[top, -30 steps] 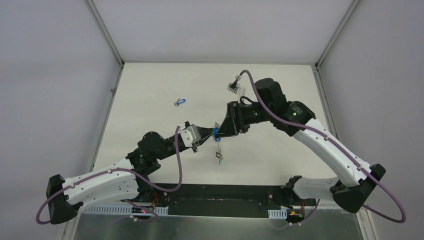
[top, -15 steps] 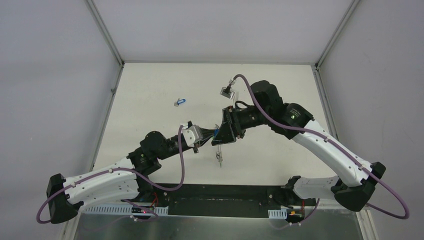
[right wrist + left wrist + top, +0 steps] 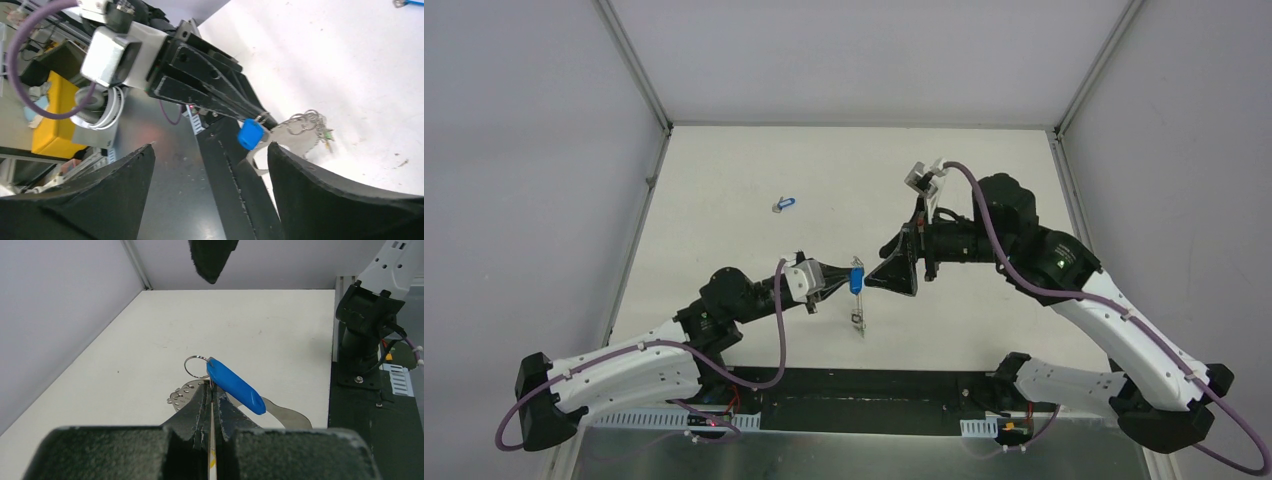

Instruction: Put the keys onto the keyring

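Observation:
My left gripper [image 3: 212,388] is shut on the keyring [image 3: 287,416], a flat silver metal loop held edge-on between its fingers. A blue-headed key [image 3: 235,386] on a small silver ring [image 3: 195,366] sticks out at the fingertips. From above, that blue key [image 3: 856,279] is in mid-air and the keyring [image 3: 859,318] hangs below it. My right gripper [image 3: 880,270] is open just right of the blue key, not touching it. In the right wrist view the blue key [image 3: 250,134] lies beyond my open right gripper [image 3: 210,145], and small rings with a green key [image 3: 320,129] dangle from the keyring [image 3: 292,139].
A second blue key [image 3: 784,204] lies loose on the white table [image 3: 984,160], far left of the grippers. The black base plate [image 3: 864,400] runs along the near edge. Grey walls [image 3: 534,200] close in both sides.
My right gripper has opened and drawn back to the right, off the blue key. The left gripper has stayed shut and shifted slightly with the keyring.

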You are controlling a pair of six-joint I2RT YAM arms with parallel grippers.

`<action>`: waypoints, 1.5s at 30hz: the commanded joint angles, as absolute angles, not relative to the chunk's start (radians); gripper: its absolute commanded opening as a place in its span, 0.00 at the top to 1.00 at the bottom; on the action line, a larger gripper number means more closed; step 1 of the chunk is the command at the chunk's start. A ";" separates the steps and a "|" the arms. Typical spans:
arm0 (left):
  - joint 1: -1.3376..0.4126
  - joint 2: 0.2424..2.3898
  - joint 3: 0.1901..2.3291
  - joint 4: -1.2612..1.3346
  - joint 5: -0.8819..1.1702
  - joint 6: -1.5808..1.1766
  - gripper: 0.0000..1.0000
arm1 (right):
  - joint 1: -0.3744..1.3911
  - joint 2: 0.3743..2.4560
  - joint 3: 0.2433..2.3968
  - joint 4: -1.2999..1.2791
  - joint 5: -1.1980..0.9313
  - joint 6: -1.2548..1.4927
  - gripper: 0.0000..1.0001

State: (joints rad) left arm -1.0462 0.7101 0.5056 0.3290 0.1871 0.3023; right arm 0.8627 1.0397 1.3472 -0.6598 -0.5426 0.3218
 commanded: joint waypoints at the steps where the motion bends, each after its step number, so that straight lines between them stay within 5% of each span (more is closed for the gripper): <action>1: -1.046 0.674 0.502 0.389 0.260 0.290 1.00 | 0.865 1.020 1.299 -0.610 -0.456 0.294 0.11; 9: -1.046 0.673 0.502 0.390 0.288 0.290 1.00 | 0.863 1.079 1.277 -0.593 -0.491 0.478 0.12; 14: -1.046 0.678 0.503 0.385 0.287 0.291 1.00 | 0.864 1.114 1.283 -0.585 -0.550 0.509 0.40; 20: -1.046 0.678 0.504 0.383 0.289 0.288 1.00 | 0.865 1.127 1.298 -0.576 -0.583 0.506 0.56; 45: -1.047 0.695 0.517 0.360 0.305 0.306 1.00 | 0.867 1.222 1.304 -0.564 -0.682 0.525 0.57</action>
State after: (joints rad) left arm -1.0462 0.7013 0.4915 0.3122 0.2684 0.2996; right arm 0.8627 1.2003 1.2724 -0.5858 -0.6476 0.5159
